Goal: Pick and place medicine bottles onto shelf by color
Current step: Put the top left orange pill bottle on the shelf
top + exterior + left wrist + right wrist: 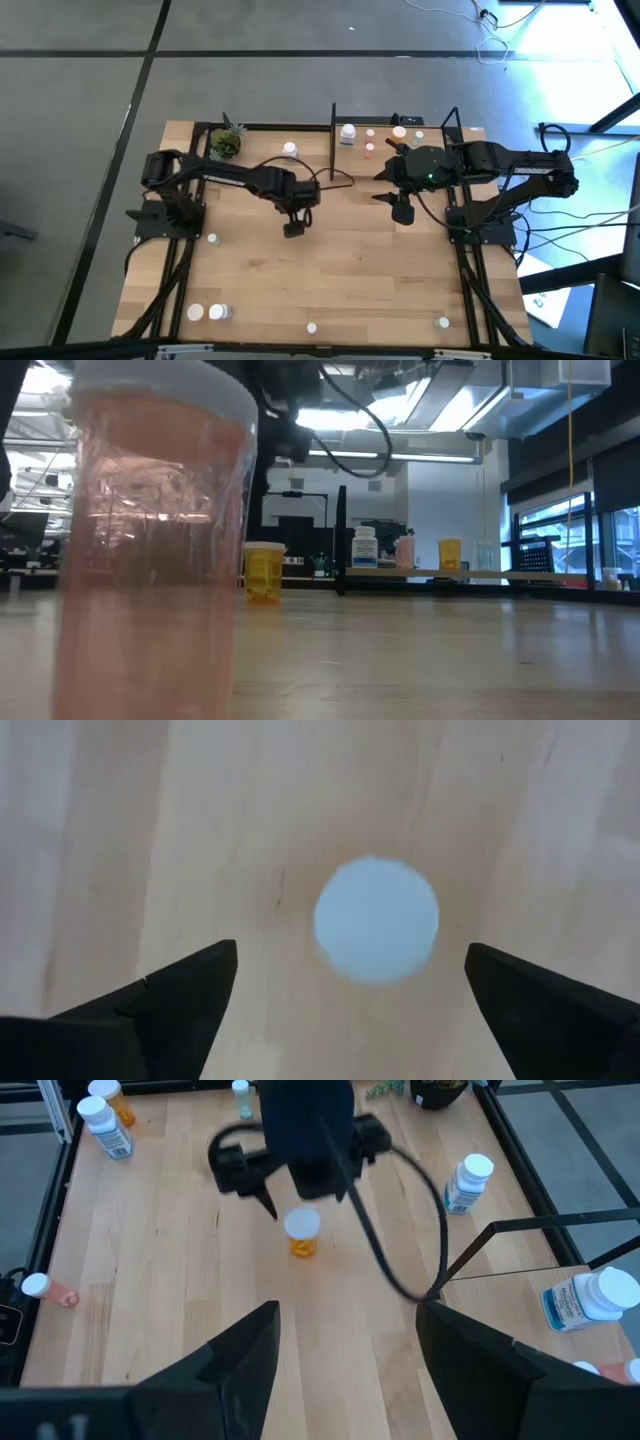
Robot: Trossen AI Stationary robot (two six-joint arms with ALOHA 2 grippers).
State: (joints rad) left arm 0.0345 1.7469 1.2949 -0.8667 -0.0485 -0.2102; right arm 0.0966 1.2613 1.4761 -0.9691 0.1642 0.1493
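Counter (350, 280), then shelf (440, 131) at its 12–1 o'clock edge. My left end effector (292, 228) hangs mid-counter, fingers apart, straight above an upright orange bottle (303, 1235); white cap (376, 920) centred between my fingers, long axis vertical. Left arm is nearer. Right end effector (402, 212) waits at 3 o'clock, fingers apart, empty.
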